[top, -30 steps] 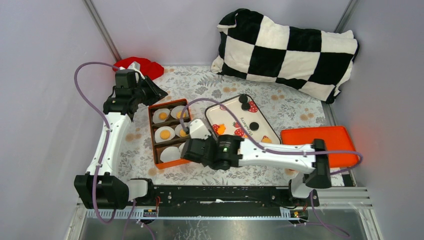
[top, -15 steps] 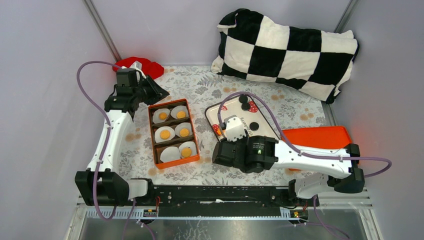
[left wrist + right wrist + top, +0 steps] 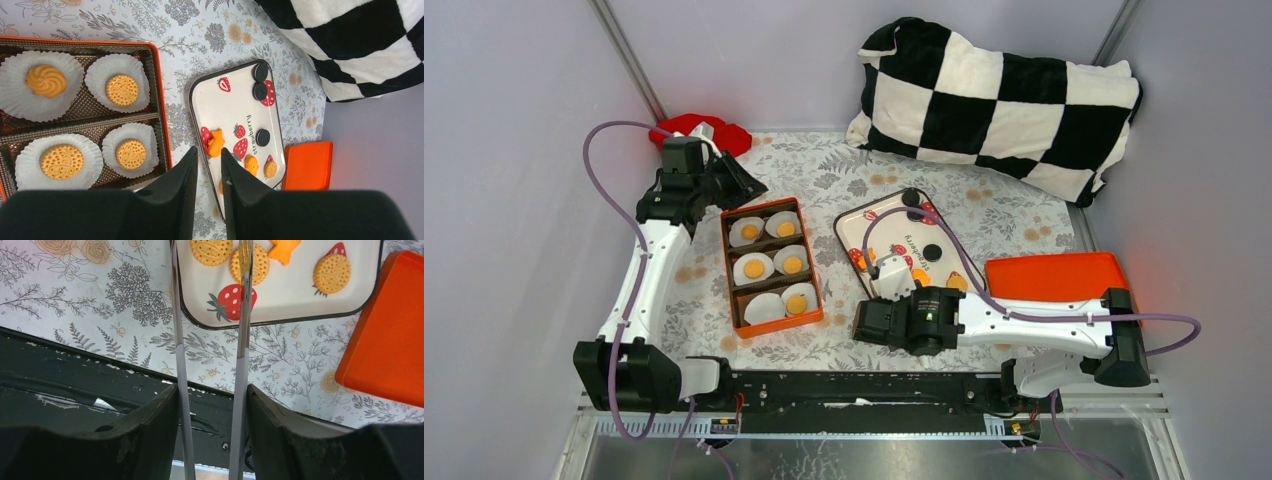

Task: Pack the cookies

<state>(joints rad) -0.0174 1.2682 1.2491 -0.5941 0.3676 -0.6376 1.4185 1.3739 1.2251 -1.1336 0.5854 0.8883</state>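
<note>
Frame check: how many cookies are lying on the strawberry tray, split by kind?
Round black cookies: 3
Round golden cookies: 3
Irregular orange cookies: 2
Total visible on the white strawberry-print tray: 8

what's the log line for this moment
right hand holding open tongs above tray near edge | left hand nearly closed, high beside box | one cup empty | cookies on tray

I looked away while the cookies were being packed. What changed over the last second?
The right gripper, holding open, empty tongs, swung from over the orange box rightward to the near end of the strawberry tray, uncovering a cookie in the box's near compartment. The left gripper barely moved; box and tray stayed put.
</note>
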